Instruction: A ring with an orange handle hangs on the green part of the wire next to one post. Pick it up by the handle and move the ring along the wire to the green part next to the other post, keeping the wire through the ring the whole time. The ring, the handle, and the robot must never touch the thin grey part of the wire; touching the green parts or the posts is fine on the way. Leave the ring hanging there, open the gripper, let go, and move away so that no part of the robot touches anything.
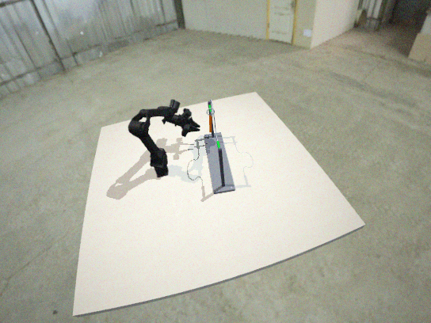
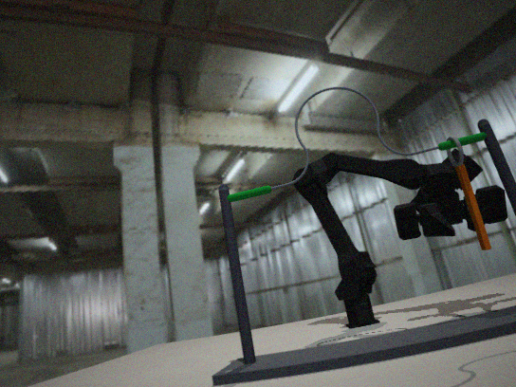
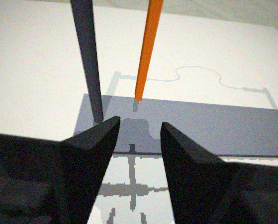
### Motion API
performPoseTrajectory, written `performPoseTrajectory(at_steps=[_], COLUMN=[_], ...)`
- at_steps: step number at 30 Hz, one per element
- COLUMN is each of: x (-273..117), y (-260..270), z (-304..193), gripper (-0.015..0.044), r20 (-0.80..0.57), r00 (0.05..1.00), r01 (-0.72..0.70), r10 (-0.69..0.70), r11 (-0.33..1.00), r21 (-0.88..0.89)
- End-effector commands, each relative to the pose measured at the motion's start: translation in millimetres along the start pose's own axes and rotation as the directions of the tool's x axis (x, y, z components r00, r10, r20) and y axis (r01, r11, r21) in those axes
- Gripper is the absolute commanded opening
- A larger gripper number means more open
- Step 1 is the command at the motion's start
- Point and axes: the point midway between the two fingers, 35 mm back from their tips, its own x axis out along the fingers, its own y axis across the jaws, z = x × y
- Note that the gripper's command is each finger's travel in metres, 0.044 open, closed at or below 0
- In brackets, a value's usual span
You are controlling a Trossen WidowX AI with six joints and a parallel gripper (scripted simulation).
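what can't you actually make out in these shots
- Wrist view: the ring and green wire lie above the top edge; only the orange handle and one post show.
- Exterior view: the right post and the base run off the right edge.
- Exterior view: the end effector overlaps the handle, so any gap is unclear there; the wrist view shows it open and apart.
- Top view: the ring is too small to judge.

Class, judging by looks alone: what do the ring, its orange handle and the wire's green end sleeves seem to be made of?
Ring: likely metal, grey with a dull sheen. Orange handle: probably painted or plastic rod, flat uniform colour, square edges, no gloss. Green sleeves: look like matte plastic or rubber coating, thicker than the thin grey wire they cover.
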Motion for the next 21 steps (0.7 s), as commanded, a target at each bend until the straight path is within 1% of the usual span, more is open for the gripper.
performPoseTrajectory(at_steps=[1, 7, 9, 13, 17, 18, 21], x=[0, 0, -8, -47, -49, -49, -49], y=[0, 0, 1, -1, -1, -1, -1], z=[1, 1, -1, 1, 1, 1, 1], gripper=[0.0160, 0.0160, 0.0212, 0.0317, 0.0423, 0.0440, 0.0440], r20=[0.004, 0.004, -0.003, 0.002, 0.004, 0.004, 0.004], r00=[1.000, 1.000, 1.000, 1.000, 1.000, 1.000, 1.000], r01=[0.002, 0.002, 0.000, -0.001, -0.001, -0.001, -0.001], r10=[-0.002, -0.002, 0.000, 0.001, 0.001, 0.001, 0.001], r11=[1.000, 1.000, 1.000, 1.000, 1.000, 1.000, 1.000], r21=[0.004, 0.004, 0.001, -0.001, -0.001, -0.001, -0.001])
